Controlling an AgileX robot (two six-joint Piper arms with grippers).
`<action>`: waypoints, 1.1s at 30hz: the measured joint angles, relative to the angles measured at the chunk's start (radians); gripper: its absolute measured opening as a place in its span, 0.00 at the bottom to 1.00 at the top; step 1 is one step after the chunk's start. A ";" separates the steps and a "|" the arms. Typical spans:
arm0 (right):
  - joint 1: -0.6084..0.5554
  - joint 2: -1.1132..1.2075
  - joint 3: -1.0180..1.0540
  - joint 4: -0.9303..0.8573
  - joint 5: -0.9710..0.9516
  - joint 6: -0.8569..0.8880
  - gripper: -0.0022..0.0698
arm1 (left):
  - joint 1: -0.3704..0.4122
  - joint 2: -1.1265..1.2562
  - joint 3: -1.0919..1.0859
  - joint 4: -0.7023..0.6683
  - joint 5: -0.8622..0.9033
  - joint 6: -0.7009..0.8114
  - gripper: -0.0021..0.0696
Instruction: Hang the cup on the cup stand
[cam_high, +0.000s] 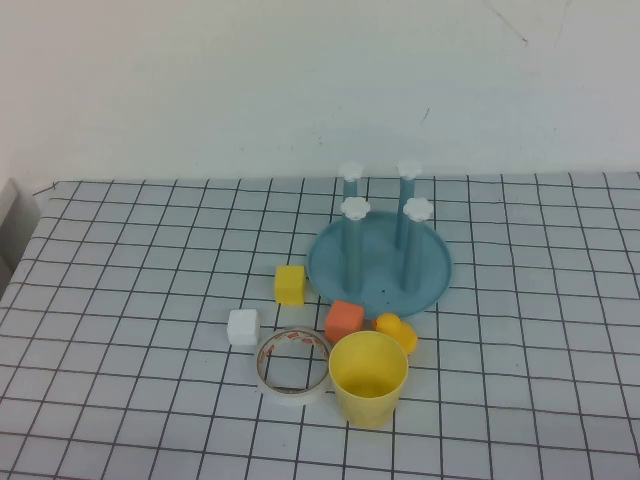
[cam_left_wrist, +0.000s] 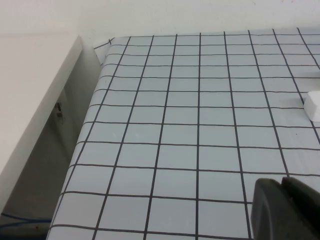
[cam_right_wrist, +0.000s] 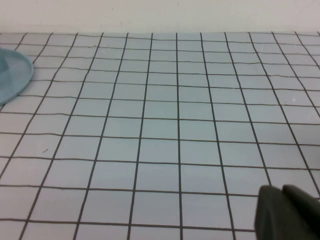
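The yellow cup (cam_high: 368, 378) stands upright, mouth up, near the table's front centre in the high view. The cup stand (cam_high: 380, 277), a light blue dish with four blue posts and white flower caps, stands behind it; part of its rim shows in the right wrist view (cam_right_wrist: 12, 75). Neither gripper shows in the high view. My left gripper (cam_left_wrist: 281, 180) is shut and empty, low over the grid cloth near the table's left side. My right gripper (cam_right_wrist: 281, 189) is shut and empty over the cloth to the right of the stand.
A yellow cube (cam_high: 290, 284), an orange block (cam_high: 343, 320), a yellow duck (cam_high: 396, 330), a white block (cam_high: 243, 327) and a tape roll (cam_high: 293, 365) lie close around the cup. The white block also shows in the left wrist view (cam_left_wrist: 315, 105). A white panel (cam_left_wrist: 35, 100) stands beside the table's left edge.
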 joint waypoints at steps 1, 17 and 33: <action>0.000 0.000 0.000 0.000 0.000 0.000 0.03 | 0.000 0.000 0.000 0.000 0.000 0.000 0.03; 0.000 0.000 0.000 0.000 0.000 0.000 0.03 | 0.000 0.000 0.000 0.000 0.000 0.000 0.03; 0.000 0.000 0.000 0.004 0.000 0.000 0.03 | 0.000 0.000 0.000 0.019 0.000 0.000 0.03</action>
